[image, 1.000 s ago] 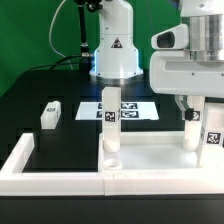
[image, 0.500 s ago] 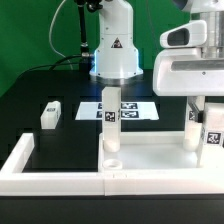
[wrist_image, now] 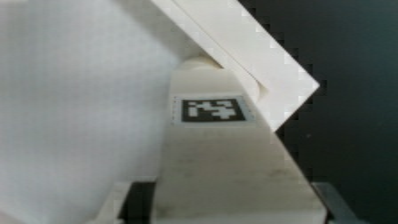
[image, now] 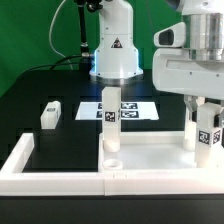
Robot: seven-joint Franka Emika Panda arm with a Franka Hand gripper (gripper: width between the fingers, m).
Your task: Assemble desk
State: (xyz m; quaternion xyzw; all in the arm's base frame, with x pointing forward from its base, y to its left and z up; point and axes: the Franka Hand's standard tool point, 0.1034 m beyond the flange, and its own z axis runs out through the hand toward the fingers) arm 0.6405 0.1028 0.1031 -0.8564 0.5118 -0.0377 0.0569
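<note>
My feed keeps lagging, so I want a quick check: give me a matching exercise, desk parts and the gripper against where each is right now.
Things:
1. loose leg
2. upright leg
3. gripper
4. marker board

Places:
A. flat on the table in front of the arm's base
B. lying on the table at the exterior view's left, apart from the panel
C. at the exterior view's right, fingers either side of a tagged leg
D. standing on the desk panel near the view's middle

Pairs: 1-B, 2-D, 3-C, 4-A
</note>
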